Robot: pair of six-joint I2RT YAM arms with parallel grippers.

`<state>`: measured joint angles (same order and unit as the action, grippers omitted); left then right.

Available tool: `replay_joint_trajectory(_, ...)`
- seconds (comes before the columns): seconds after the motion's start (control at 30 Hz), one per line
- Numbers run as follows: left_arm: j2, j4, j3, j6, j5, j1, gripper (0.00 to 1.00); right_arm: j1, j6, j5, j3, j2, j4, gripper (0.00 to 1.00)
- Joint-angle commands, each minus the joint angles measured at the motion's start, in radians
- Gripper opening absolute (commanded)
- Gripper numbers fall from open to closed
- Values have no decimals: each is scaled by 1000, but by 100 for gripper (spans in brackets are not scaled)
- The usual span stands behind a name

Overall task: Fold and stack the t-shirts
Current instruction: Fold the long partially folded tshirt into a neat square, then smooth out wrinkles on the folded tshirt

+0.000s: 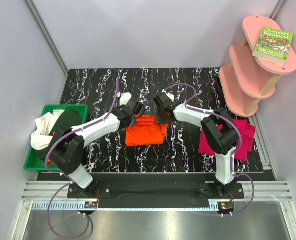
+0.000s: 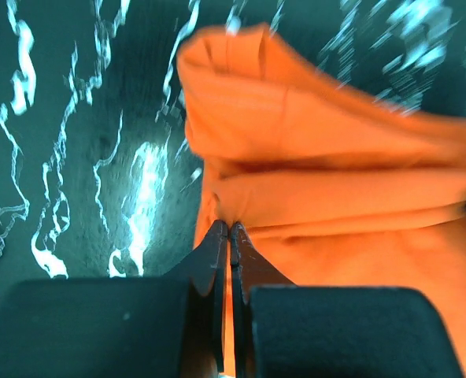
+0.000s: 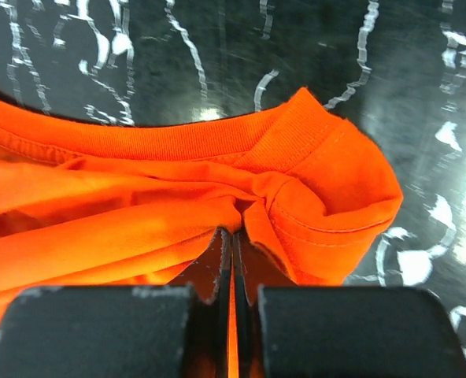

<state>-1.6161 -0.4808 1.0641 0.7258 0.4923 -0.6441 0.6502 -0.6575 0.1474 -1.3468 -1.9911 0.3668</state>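
Frame left: green bin [image 1: 75,107] holds spare shirts [image 1: 43,132], white and dark, heaped. Left gripper [image 2: 229,228] is pinched fully closed on the far edge of the orange t-shirt [image 1: 145,134], which lies part-folded mid-frame on the worktop [image 1: 98,85]. Right gripper [image 3: 233,232] is likewise clamped tight on cloth by the collar. Magenta t-shirt [image 1: 245,132] sits folded at frame right. Likely a fold step: best to move both arms in step, keep the held edge taut and level, lay it flat and let go together.
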Motion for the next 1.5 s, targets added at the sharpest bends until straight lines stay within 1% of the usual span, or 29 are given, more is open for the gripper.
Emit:
replay_joint_trajectory(0.0,70,5,106,-49,87,1,0,2,48,124,-29,61,119,0)
replay_joint_trajectory(0.2,64,1,120,-42,92,3,0,3,38,159,-15,101,121,0)
replay_joint_trajectory(0.33,53,1,117,-39,101,3,0,3,29,214,14,144,83,0)
replay_joint_trajectory(0.43,42,2,119,-37,104,6,0,0,38,234,5,153,67,0)
replay_joint_trajectory(0.6,15,7,132,-43,109,14,0,-7,42,251,-29,118,64,0)
replay_joint_trajectory(0.73,-8,22,143,-62,109,29,0,-17,36,270,-31,98,23,0)
replay_joint_trajectory(1.1,-136,57,174,-85,74,72,0,-52,48,258,-126,-58,-12,0)
replay_joint_trajectory(1.13,-152,57,180,-86,68,80,2,-52,53,258,-130,-64,-12,0)
replay_joint_trajectory(1.17,-159,57,188,-88,62,83,13,-52,56,256,-135,-72,-15,1)
replay_joint_trajectory(1.2,-159,57,191,-83,63,84,28,-52,64,267,-141,-69,-17,9)
replay_joint_trajectory(1.23,-144,65,189,-82,65,84,54,-52,67,273,-138,-60,-25,18)
replay_joint_trajectory(1.27,-131,71,180,-80,69,84,67,-52,74,276,-135,-39,-34,31)
replay_joint_trajectory(1.3,-119,79,174,-78,74,84,74,-52,88,280,-130,-25,-45,36)
replay_joint_trajectory(1.33,-101,87,169,-78,78,84,84,-50,97,281,-132,-11,-48,39)
replay_joint_trajectory(1.37,-76,87,168,-78,80,84,89,-47,117,285,-130,20,-48,47)
replay_joint_trajectory(1.4,-64,85,168,-80,77,84,91,-44,128,288,-127,37,-45,49)
replay_joint_trajectory(1.47,-24,85,160,-74,57,81,91,-20,150,296,-103,93,-46,52)
